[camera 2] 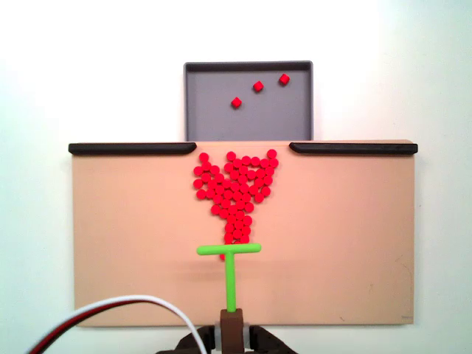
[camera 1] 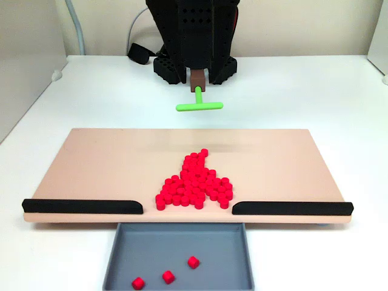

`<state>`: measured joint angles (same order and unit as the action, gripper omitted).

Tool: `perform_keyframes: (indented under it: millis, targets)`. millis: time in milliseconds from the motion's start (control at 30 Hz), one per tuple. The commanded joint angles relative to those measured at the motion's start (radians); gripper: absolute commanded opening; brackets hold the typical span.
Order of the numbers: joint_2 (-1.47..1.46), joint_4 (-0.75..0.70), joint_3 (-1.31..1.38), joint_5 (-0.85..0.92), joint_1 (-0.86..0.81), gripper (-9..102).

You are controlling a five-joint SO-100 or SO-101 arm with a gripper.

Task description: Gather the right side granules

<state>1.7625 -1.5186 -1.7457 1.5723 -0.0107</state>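
Dozens of red granules [camera 1: 194, 182] [camera 2: 234, 188] lie in one heap at the middle of the tan board [camera 1: 103, 163] [camera 2: 125, 236]. The heap widens toward the gap between the two black rails and narrows toward the arm. Three more granules [camera 1: 168, 276] [camera 2: 258, 86] lie in the grey tray [camera 1: 121, 257] [camera 2: 214, 118]. My gripper [camera 1: 197, 79] [camera 2: 232, 332] is shut on the brown handle of a green T-shaped stick [camera 1: 199, 105] [camera 2: 230, 273]. The stick is raised. In the fixed view from behind the arm, its crossbar overlaps the heap's narrow tip.
A black rail [camera 1: 82, 206] [camera 2: 133, 148] and its twin [camera 1: 291, 208] [camera 2: 354, 148] line the board's tray-side edge, with a gap between them. The arm's black base [camera 1: 194, 36] stands behind the board. Cables [camera 2: 110, 306] run beside the arm behind the white table.
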Motion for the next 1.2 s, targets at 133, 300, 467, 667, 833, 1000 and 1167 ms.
perform_keyframes:
  millis: [133,300,467,667,833,1000,1167]
  targets:
    - [0.006,0.008,0.025,-0.005,0.002,0]
    - [-0.009,0.008,0.025,-0.002,-0.008,0]
    - [-0.008,0.008,0.025,-0.003,-0.008,0]
    - [0.008,0.008,0.025,-0.008,0.002,0]
    - [0.006,0.008,0.025,-0.009,0.002,0]
    - [0.006,0.008,0.025,-0.012,0.002,0]
    - [0.002,0.008,0.025,-0.017,0.003,0]
